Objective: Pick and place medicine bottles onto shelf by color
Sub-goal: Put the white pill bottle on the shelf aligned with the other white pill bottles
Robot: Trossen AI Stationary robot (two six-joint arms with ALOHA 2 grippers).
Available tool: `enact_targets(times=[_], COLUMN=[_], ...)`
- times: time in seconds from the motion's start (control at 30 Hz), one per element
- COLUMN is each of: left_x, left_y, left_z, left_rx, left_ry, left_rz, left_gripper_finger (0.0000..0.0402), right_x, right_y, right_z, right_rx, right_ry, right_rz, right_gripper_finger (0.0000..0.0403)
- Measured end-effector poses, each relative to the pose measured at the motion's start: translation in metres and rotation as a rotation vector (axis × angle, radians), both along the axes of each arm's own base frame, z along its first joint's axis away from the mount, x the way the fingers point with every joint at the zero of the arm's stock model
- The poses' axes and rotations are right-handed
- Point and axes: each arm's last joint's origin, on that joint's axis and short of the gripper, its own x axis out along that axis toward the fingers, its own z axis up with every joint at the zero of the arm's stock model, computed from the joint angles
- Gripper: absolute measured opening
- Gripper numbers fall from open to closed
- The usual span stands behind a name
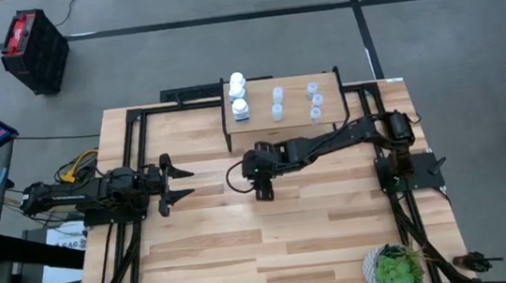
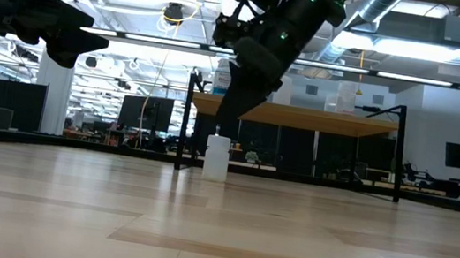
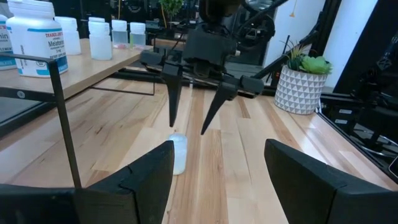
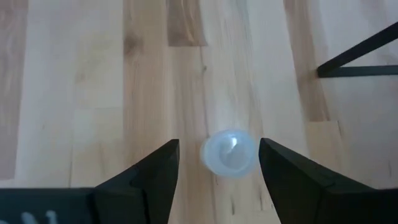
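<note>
Right claw (image 4: 217,162) poised over a lone bottle (image 4: 228,152) mid-table.
Fingers apart, straddling it (left claw (image 1: 175,184) apart too, idle); best lowered centred before closing, shelf (image 1: 326,120) just behind.

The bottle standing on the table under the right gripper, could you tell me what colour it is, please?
Pale, translucent bluish-white bottle, clearest in the right wrist view.

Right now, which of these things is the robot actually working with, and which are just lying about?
Part of the job:
- shelf
- bottles on the shelf
- bottle on the table
- right gripper, open above it

Just lying about:
- potted plant
- red crate
</note>
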Motion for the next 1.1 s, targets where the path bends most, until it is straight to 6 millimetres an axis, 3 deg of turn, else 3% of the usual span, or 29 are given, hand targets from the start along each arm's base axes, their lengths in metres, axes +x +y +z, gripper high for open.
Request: enact_targets(times=[0.4, 0.73, 0.93, 1.1], left_x=[0.0, 0.0, 0.0, 0.0], left_y=[0.0, 0.0, 0.0, 0.0], left_z=[0.0, 0.0, 0.0, 0.0], left_rx=[0.0, 0.0, 0.0, 0.0], left_ry=[0.0, 0.0, 0.0, 0.0], left_rz=[0.0, 0.0, 0.0, -0.001], left_gripper_finger=[0.0238, 0.0238, 0.0238, 0.0238], right_x=[0.009, 0.008, 0.012, 0.015], right_y=[-0.007, -0.008, -0.007, -0.004], right_z=[-0.02, -0.02, -0.036, -0.038], right_rx=[-0.005, -0.023, -0.022, -0.023], right_ry=[0.009, 0.015, 0.046, 0.022], right_rz=[-0.019, -0.032, -0.03, -0.023], right_gripper_finger=[0.0245, 0.0245, 0.0245, 0.0245])
